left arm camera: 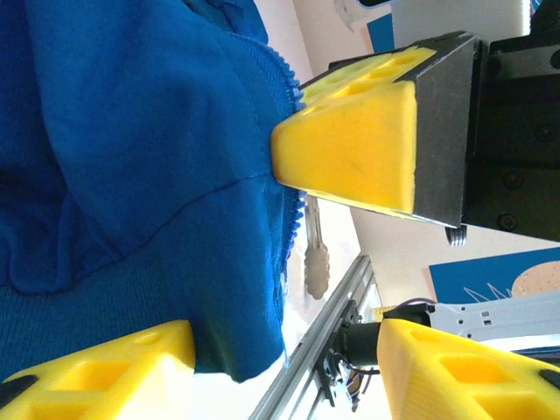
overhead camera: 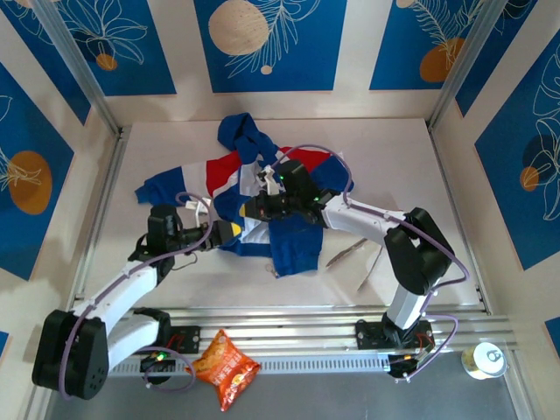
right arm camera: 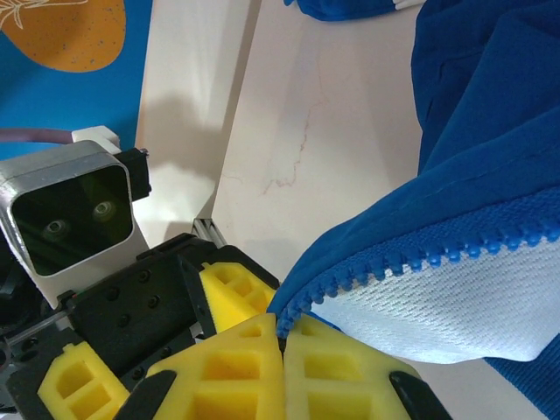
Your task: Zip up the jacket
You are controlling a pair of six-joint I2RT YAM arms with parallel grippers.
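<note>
Jacket point(overhead camera: 262, 197) lies crumpled near the middle of the table point(overhead camera: 411, 175), hood toward 12 o'clock and its blue hem sagging toward 6 o'clock, the front unzipped. The right gripper point(right arm camera: 282, 328) is pinched shut on the toothed zipper edge point(right arm camera: 437, 249), the teeth running straight into its fingertips with white lining showing just beyond. The left gripper point(left arm camera: 284, 337) stands at about 8 o'clock of the garment with its fingers apart; the blue hem hangs between them, draped against one finger but not clamped. The two grippers sit very near each other. I cannot make out the slider or the other row of teeth. The main risk, as I judge it, is that the right grip has only a thin edge at the very tips, so a pull could strip the teeth free. With the hem unheld, any tug would likely bunch the fabric instead of tensioning it. Closing the left fingers this close could also knock the right gripper. Metal tongs point(overhead camera: 348, 254) lie at 4 o'clock, clear of both arms.
</note>
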